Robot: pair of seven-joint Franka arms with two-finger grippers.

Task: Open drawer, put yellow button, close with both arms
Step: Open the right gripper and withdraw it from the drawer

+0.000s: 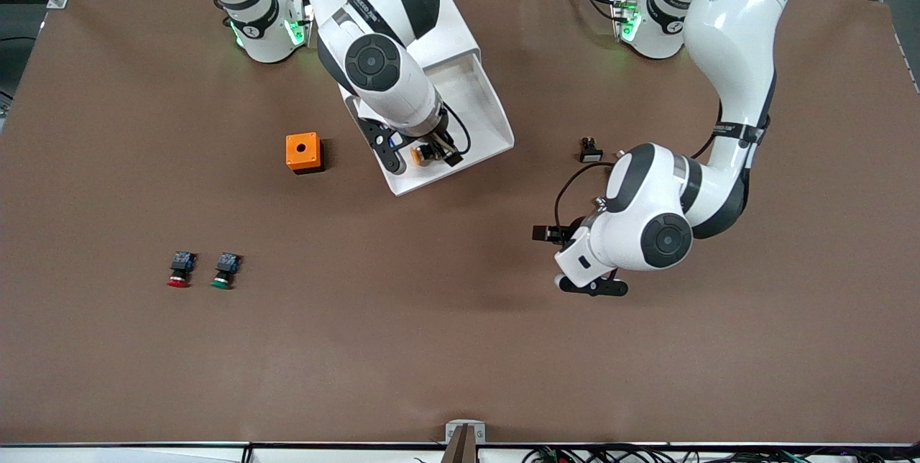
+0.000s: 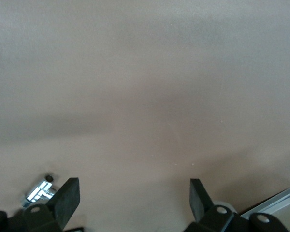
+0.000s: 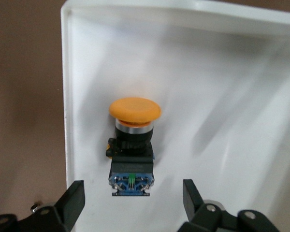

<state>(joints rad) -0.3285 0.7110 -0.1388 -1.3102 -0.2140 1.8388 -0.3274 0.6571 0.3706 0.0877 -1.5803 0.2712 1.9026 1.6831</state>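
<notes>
The drawer (image 1: 483, 111) stands pulled out of the white cabinet (image 1: 456, 24), its white tray showing. The yellow button (image 1: 422, 154) lies on the tray floor near the drawer's front wall. In the right wrist view the yellow button (image 3: 134, 110) shows its round orange-yellow cap, black body and blue rear block, lying beside a wall of the drawer (image 3: 232, 96). My right gripper (image 1: 425, 159) hangs just over it, open, its fingers (image 3: 75, 193) wide on either side and clear of the blue block. My left gripper (image 1: 568, 259) waits open over bare table, nothing between its fingers (image 2: 70, 191).
An orange box (image 1: 304, 152) with a round hole sits beside the drawer toward the right arm's end. A red button (image 1: 179, 270) and a green button (image 1: 225, 271) lie nearer the front camera. A small black part (image 1: 591, 151) rests by the left arm.
</notes>
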